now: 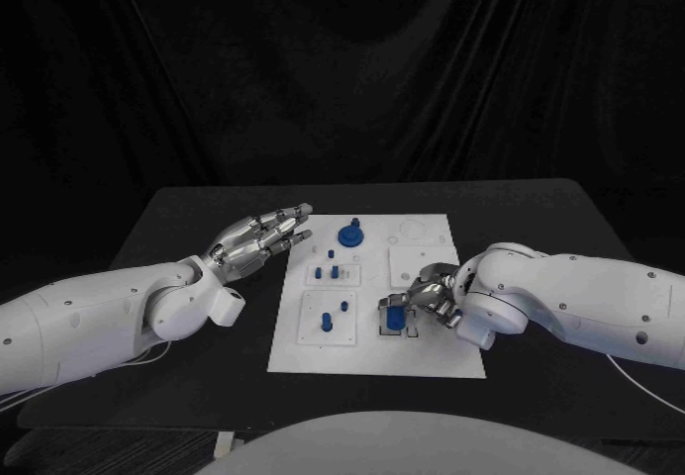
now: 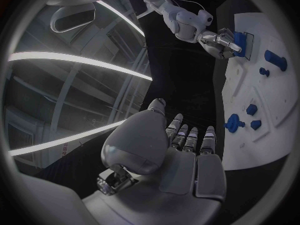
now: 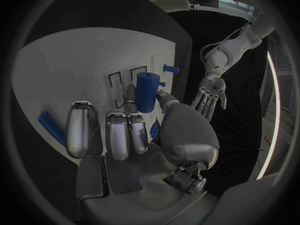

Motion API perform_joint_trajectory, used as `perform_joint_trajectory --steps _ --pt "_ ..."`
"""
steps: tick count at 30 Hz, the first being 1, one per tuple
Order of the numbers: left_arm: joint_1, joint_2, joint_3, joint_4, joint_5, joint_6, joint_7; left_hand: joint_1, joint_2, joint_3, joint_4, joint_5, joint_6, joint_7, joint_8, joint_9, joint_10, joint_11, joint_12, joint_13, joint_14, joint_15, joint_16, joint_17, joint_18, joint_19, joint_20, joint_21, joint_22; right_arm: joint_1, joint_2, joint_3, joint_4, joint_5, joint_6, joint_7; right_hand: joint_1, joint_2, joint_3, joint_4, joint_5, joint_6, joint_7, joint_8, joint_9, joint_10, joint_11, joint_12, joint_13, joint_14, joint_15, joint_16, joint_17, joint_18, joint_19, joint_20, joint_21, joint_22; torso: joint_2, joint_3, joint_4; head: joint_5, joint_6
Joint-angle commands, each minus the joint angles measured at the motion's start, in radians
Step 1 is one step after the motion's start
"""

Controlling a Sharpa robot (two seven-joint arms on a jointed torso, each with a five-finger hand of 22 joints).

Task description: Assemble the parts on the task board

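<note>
The white task board [image 1: 429, 351] lies in the middle of the black table. My right hand [image 1: 430, 295] is over its near right part and pinches a blue cylinder [image 1: 393, 317] on its side between thumb and a finger, at black-outlined slots; the right wrist view shows the cylinder [image 3: 147, 91] with fingertips on both sides. A blue round knob [image 1: 351, 236] stands at the board's far end, small blue pieces [image 1: 326, 269] sit at mid-left, and a blue peg [image 1: 326, 321] is at near left. My left hand [image 1: 264, 237] hovers flat with fingers stretched out, holding nothing, just off the board's far left corner.
Bare black table [image 1: 186, 213] surrounds the board on all sides. A blue bar [image 3: 50, 127] lies on the board beside my right hand's fingers. The left wrist view shows the board [image 2: 262, 150] beyond the left hand [image 2: 181, 150], with my right hand [image 2: 219, 40] farther off.
</note>
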Motion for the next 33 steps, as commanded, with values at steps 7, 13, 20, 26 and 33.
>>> perform_joint_trajectory --steps 7,13,20,26,33 --pt "-0.002 0.003 0.001 0.000 0.006 0.022 0.001 0.011 -0.001 0.008 -0.002 0.006 0.006 0.004 0.007 0.001 0.000 0.007 0.004 0.001 -0.002 0.009 -0.004 -0.002 0.018 0.002 0.007 0.003 0.002 -0.004 0.004 0.000 0.000 -0.033 0.058 -0.012 0.019 -0.021 -0.032 -0.013 -0.058 -0.024 0.005 -0.005 -0.010 0.103 0.012 0.006 0.263 0.106 0.010 0.003 0.263 0.018 0.041 0.008 -0.016 0.196 0.000 0.0002 0.0006 0.005 0.000" --pt "-0.002 0.005 0.001 -0.002 0.006 0.026 -0.001 0.013 -0.001 0.010 -0.004 0.007 0.005 0.004 0.008 0.001 0.000 0.008 0.003 0.001 -0.001 0.013 -0.001 0.000 0.018 0.003 0.009 0.004 0.002 -0.004 0.006 0.000 0.001 -0.039 0.069 -0.014 0.020 -0.025 -0.060 -0.013 -0.109 -0.048 0.009 0.005 -0.013 0.103 0.017 0.006 0.263 0.106 0.013 0.003 0.263 0.019 0.040 0.011 -0.022 0.194 0.000 0.0001 0.0002 0.010 0.000" --pt "-0.002 0.005 0.001 -0.002 0.006 0.028 -0.004 0.014 -0.002 0.012 -0.004 0.008 0.006 0.005 0.010 0.001 0.001 0.008 0.004 0.001 0.001 0.018 0.002 0.002 0.018 0.003 0.011 0.004 0.002 -0.004 0.007 0.000 0.001 -0.051 0.071 -0.014 0.009 -0.026 -0.089 0.001 -0.160 -0.059 0.010 0.020 -0.014 0.103 0.018 0.006 0.263 0.106 0.014 0.003 0.263 0.021 0.039 0.013 -0.028 0.193 0.000 0.0003 0.0003 0.013 0.000" --pt "-0.002 0.006 0.001 -0.004 0.006 0.031 -0.007 0.014 -0.002 0.013 -0.004 0.008 0.008 0.006 0.011 0.002 0.001 0.009 0.006 0.001 0.002 0.021 0.004 0.003 0.017 0.004 0.012 0.004 0.002 -0.004 0.005 0.000 0.002 -0.060 0.070 -0.015 -0.005 -0.027 -0.110 0.018 -0.183 -0.061 0.009 0.036 -0.011 0.103 0.017 0.006 0.263 0.106 0.014 0.003 0.263 0.021 0.039 0.013 -0.033 0.191 0.000 0.0001 0.0003 0.013 0.000" --pt "-0.002 0.007 0.001 -0.005 0.006 0.034 -0.010 0.014 -0.003 0.014 -0.003 0.008 0.010 0.007 0.013 0.002 0.002 0.010 0.007 0.002 0.003 0.023 0.005 0.003 0.017 0.004 0.013 0.004 0.003 -0.004 0.002 0.000 0.001 -0.067 0.069 -0.017 -0.043 -0.017 -0.137 0.060 -0.184 -0.075 0.010 0.052 -0.011 0.103 0.017 0.006 0.263 0.106 0.014 0.003 0.263 0.023 0.038 0.013 -0.039 0.190 0.000 0.0002 0.0005 0.015 0.000"
